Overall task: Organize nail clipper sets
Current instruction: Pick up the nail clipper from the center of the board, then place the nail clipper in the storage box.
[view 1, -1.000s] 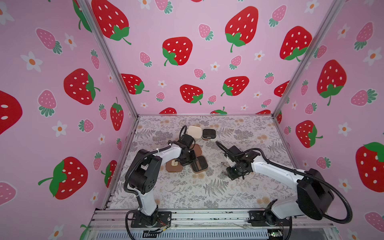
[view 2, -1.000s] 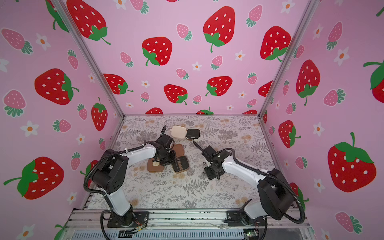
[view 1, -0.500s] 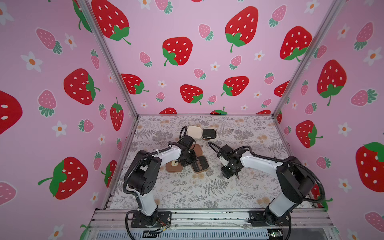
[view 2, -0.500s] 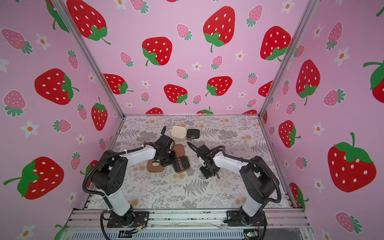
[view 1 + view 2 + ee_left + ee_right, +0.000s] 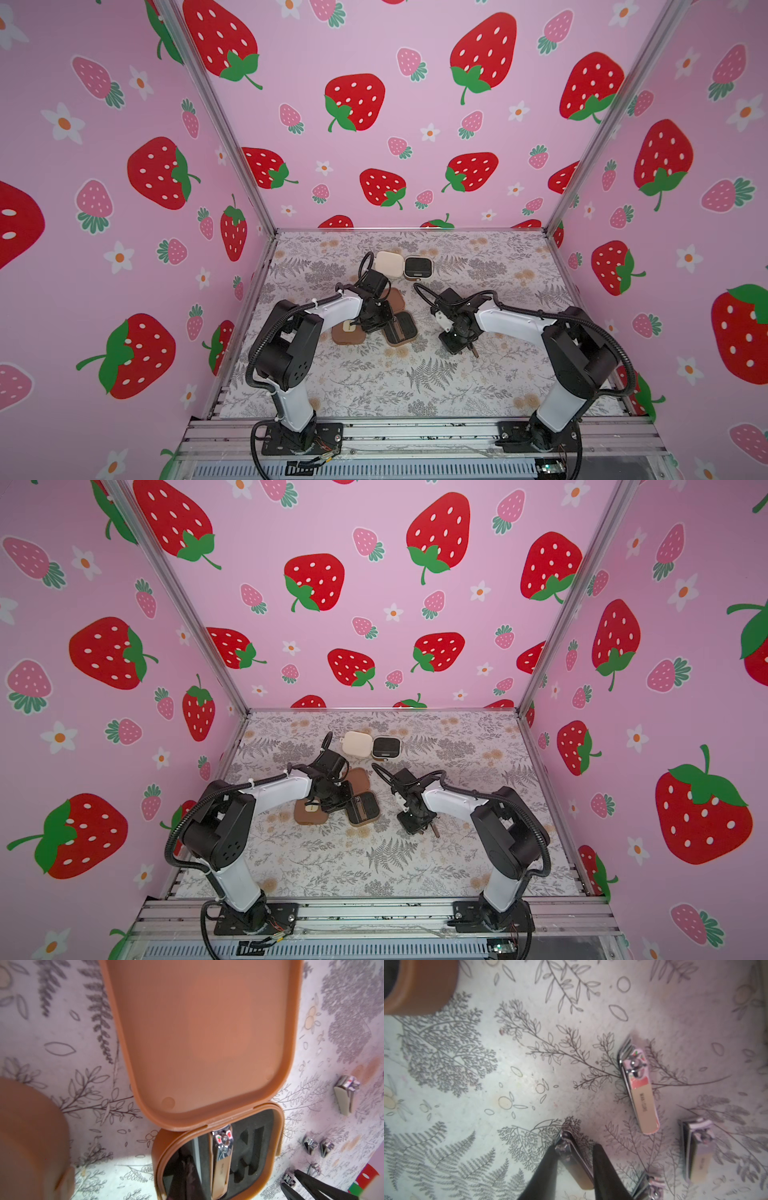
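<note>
one nail clipper [image 5: 576, 1161] lies between fingers [image 5: 546, 1167] of the right end effector [image 5: 574, 1146], grip unclear; left end effector [image 5: 373, 324] clenched, largely hidden.

Three rounded-square cases sit mid-worktop [image 5: 415, 382]. A shut brown case [image 5: 343, 337] lies flat, cream patch up. Just beside it is an open brown case [image 5: 207, 1032], lid folded back, with one bronze-handled clipper [image 5: 221, 1163] slotted into its black foam. Farther back, a cream case [image 5: 390, 264] lies open, black inside upward. Four loose clippers [image 5: 639, 1093] lie flat nearby.
</note>
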